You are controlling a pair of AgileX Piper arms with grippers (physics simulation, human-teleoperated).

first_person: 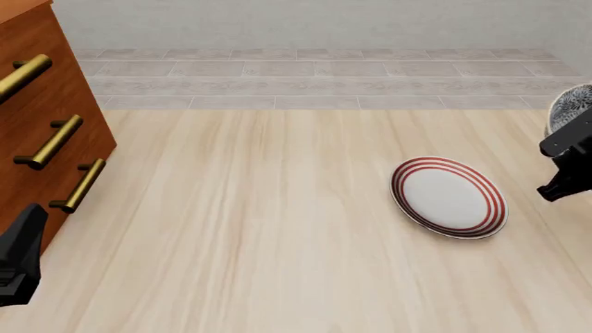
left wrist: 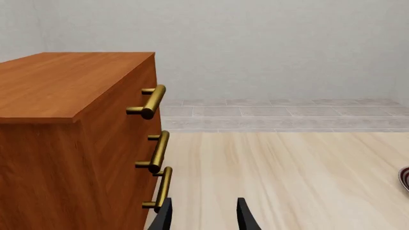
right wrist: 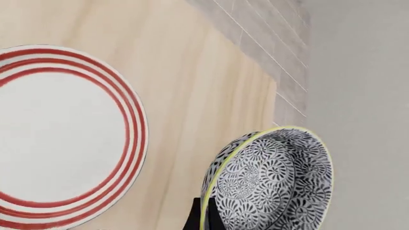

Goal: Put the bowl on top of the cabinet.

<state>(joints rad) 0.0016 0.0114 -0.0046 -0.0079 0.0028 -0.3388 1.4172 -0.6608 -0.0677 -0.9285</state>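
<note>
The bowl [right wrist: 271, 182], white with a dense dark floral pattern and a pale yellow rim, hangs tilted on its side above the table. My right gripper [right wrist: 206, 213] is shut on its rim. In the front view the bowl [first_person: 572, 104] shows only partly at the far right edge, with the right gripper [first_person: 572, 135] just below it. The reddish-brown cabinet [first_person: 41, 118] with brass bar handles stands at the far left, and its flat top [left wrist: 57, 81] shows in the left wrist view. My left gripper [left wrist: 204, 218] is open and holds nothing, low beside the cabinet's drawer front.
A flat white plate with red rings [first_person: 450, 196] lies on the pale wooden table [first_person: 259, 222] between the arms, close to the right gripper. A grey tiled strip and a wall run along the far side.
</note>
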